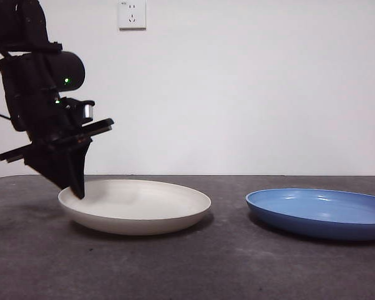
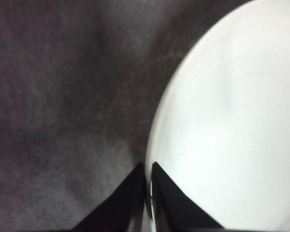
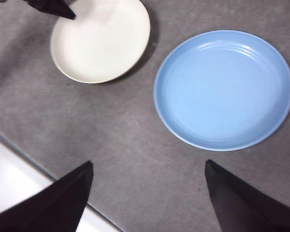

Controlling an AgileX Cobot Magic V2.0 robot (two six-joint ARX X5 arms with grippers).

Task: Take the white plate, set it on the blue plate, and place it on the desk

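Where left claw pinches — matte white plate

behind the table we saw a plain white wall, evenly lit and bare except for 1 white socket plate mounted high up, near the top edge of the front view. the wall met the dark surface along a straight level line. soft shadows lay on the table at the left. in the right wrist view we found a pale white strip running beyond the table's edge, though we could not tell what it was.
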